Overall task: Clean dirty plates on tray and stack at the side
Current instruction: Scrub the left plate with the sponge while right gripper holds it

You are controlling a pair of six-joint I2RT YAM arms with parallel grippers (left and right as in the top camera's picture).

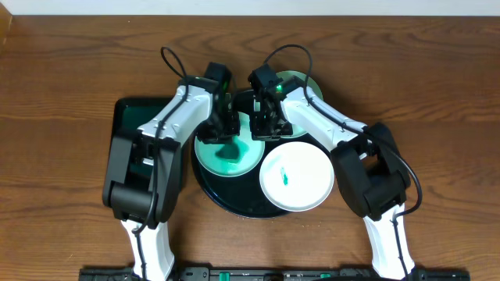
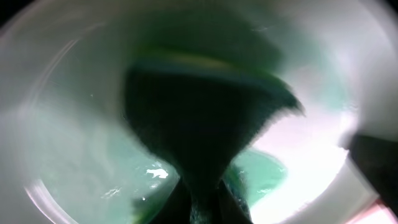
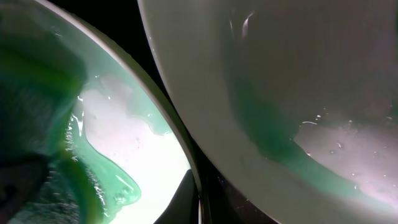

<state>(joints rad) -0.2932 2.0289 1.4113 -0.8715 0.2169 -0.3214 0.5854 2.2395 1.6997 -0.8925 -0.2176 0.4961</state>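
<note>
The round black tray (image 1: 226, 199) holds three pale plates. The left plate (image 1: 207, 156) is smeared wet teal. My left gripper (image 1: 224, 129) is shut on a dark green sponge (image 2: 199, 112) and presses it on this plate (image 2: 68, 137). My right gripper (image 1: 266, 129) sits at this plate's right rim, and the right wrist view (image 3: 202, 208) shows it closed on that rim (image 3: 180, 143). A second plate (image 1: 308, 183) with a small teal smear lies at the tray's front right. The third plate (image 1: 301, 80) is at the back, partly hidden by my right arm.
A rectangular black tray (image 1: 129, 117) lies left of the round tray, mostly under my left arm. Bare wooden table surrounds both trays. In the right wrist view a neighbouring plate (image 3: 280, 93) with a teal streak lies close beside the held one.
</note>
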